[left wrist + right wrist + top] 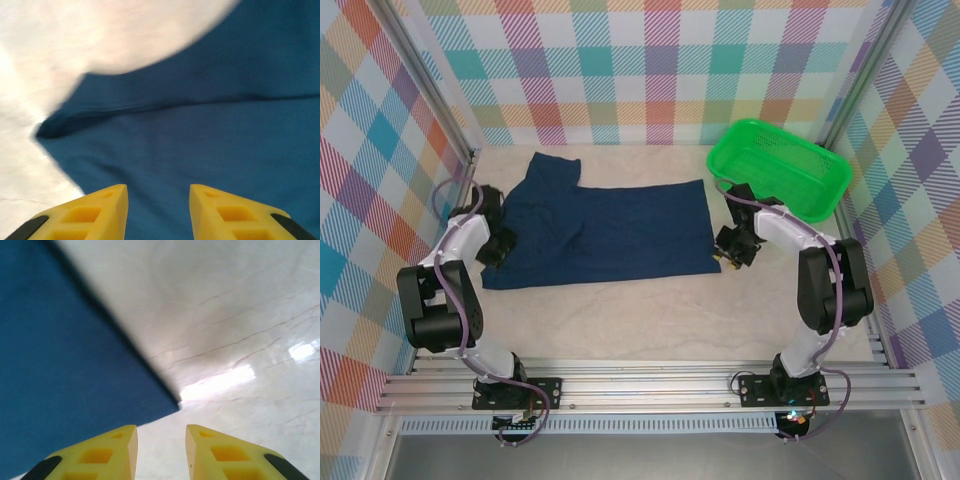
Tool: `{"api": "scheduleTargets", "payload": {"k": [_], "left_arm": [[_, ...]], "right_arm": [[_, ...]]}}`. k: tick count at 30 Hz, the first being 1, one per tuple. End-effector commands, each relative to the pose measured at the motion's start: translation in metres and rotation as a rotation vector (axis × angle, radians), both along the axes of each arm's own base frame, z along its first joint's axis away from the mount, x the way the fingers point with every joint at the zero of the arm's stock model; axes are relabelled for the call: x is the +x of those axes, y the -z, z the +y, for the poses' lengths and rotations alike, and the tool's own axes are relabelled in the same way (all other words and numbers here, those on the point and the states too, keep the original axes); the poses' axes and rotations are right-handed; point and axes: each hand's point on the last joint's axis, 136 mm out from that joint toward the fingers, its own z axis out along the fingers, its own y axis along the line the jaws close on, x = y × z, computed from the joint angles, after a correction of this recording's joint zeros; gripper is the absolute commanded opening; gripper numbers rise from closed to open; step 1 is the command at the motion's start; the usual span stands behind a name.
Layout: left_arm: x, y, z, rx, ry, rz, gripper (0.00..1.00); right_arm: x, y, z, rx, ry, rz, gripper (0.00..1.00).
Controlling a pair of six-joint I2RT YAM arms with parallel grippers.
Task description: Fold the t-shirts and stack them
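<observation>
While the desk (640, 330) carried the shirt (620, 235) spread at its middle, one sleeve rumpled, left hand (498, 245) and right hand (732, 248) sat low at its ends, fingers parted, pinching nothing. Each, I'd judge, needed a square bite on the edge before lifting.

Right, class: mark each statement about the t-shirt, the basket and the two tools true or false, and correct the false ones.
1. The t-shirt lies spread on the table. True.
2. The green basket holds the t-shirt. False: the shirt lies on the table, outside the basket.
3. The right tool is at a corner of the t-shirt. True.
4. The left tool is clamped shut. False: its jaws stand apart over the blue cloth.
</observation>
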Motion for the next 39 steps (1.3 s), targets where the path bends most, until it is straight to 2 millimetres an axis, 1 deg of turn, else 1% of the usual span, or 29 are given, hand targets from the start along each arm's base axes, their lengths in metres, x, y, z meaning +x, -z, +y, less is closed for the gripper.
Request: {"api": "scheduleTargets", "payload": {"k": [1,3,4,6,7,8,9,11,14,16,19,23,26,29,36,39], "left_arm": [[0.051,-0.017,-0.023,-0.031,0.127,-0.111,0.39],[0.081,-0.011,-0.029,-0.046,0.185,-0.145,0.39],[0.093,-0.006,-0.029,-0.048,0.195,-0.152,0.38],[0.123,-0.003,-0.03,-0.036,0.257,-0.196,0.38],[0.134,0.001,-0.03,-0.033,0.278,-0.201,0.37],[0.147,0.005,-0.031,-0.032,0.309,-0.21,0.36],[0.158,0.01,-0.034,-0.038,0.339,-0.218,0.36],[0.172,0.022,-0.036,-0.045,0.375,-0.215,0.36],[0.186,0.029,-0.036,-0.023,0.426,-0.222,0.37],[0.192,0.033,-0.034,-0.005,0.449,-0.221,0.38],[0.195,0.039,-0.029,0.013,0.448,-0.192,0.38],[0.198,0.043,-0.029,0.017,0.44,-0.182,0.34],[0.198,0.051,-0.032,0.011,0.453,-0.157,0.29],[0.194,0.058,-0.035,0.002,0.458,-0.127,0.27],[0.193,0.063,-0.041,-0.01,0.47,-0.126,0.27],[0.193,0.062,-0.04,0.001,0.467,-0.118,0.23]], "right_arm": [[0.014,-0.013,0.02,0.024,-0.059,-0.055,0.34],[0.027,-0.01,0.039,0.11,-0.091,-0.085,0.35],[0.032,-0.008,0.047,0.143,-0.11,-0.096,0.36],[0.043,-0.007,0.065,0.218,-0.167,-0.117,0.37],[0.047,-0.005,0.071,0.236,-0.187,-0.122,0.37],[0.051,-0.005,0.073,0.235,-0.198,-0.118,0.37],[0.052,0.001,0.074,0.23,-0.2,-0.099,0.37],[0.052,0.013,0.07,0.215,-0.19,-0.067,0.37],[0.053,0.02,0.069,0.22,-0.186,-0.064,0.37],[0.053,0.022,0.07,0.225,-0.181,-0.06,0.38],[0.047,0.031,0.067,0.209,-0.172,-0.02,0.38],[0.041,0.039,0.062,0.188,-0.169,0.018,0.38],[0.038,0.04,0.062,0.186,-0.171,0.025,0.37],[0.038,0.04,0.061,0.183,-0.168,0.03,0.37],[0.037,0.042,0.06,0.183,-0.166,0.039,0.37],[0.037,0.042,0.06,0.185,-0.167,0.04,0.37]]}}
